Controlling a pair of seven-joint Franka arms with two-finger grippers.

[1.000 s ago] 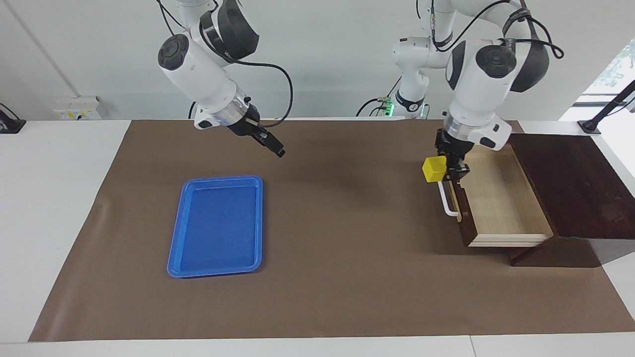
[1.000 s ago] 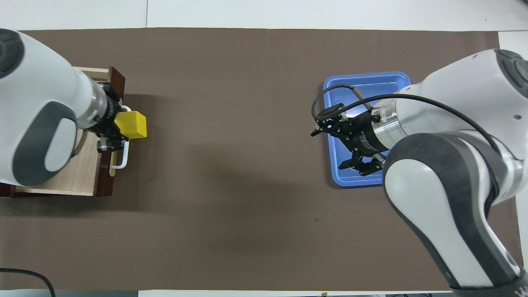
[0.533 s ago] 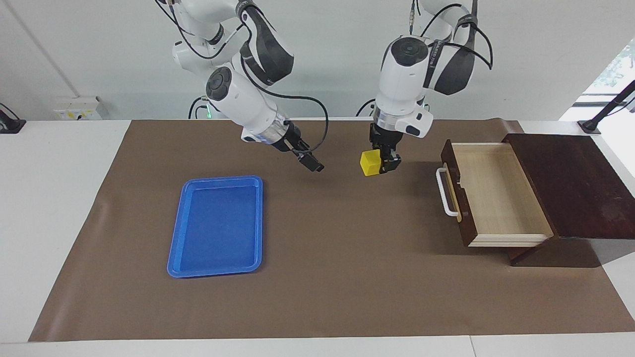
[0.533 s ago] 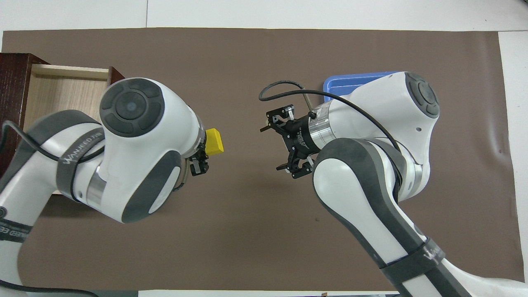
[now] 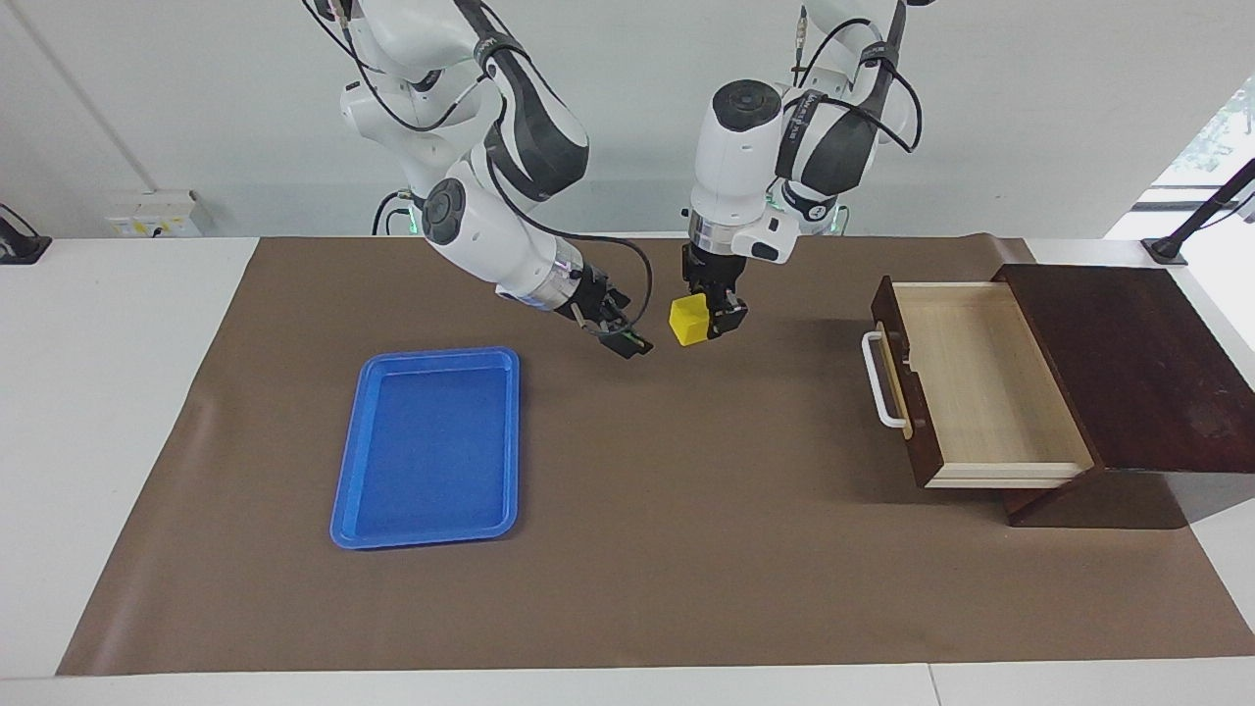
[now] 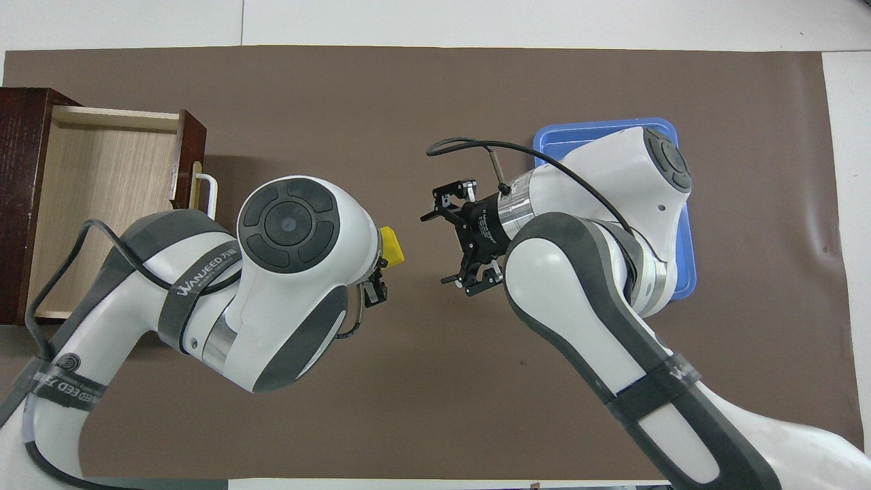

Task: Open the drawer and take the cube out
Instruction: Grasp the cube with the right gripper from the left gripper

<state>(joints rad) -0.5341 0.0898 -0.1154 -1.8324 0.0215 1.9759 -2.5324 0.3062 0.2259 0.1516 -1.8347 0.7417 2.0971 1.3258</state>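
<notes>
Over mid-mat, left gripper clamps half-hidden cube, right gripper spread wide, empty.

A white table fills the scene, most of it covered by a brown mat whose near edge stops just short of the table's near edge. At the far side rises a plain pale wall. A white socket box sits low on it at the left. Daylight enters through a window at the far right.
</notes>
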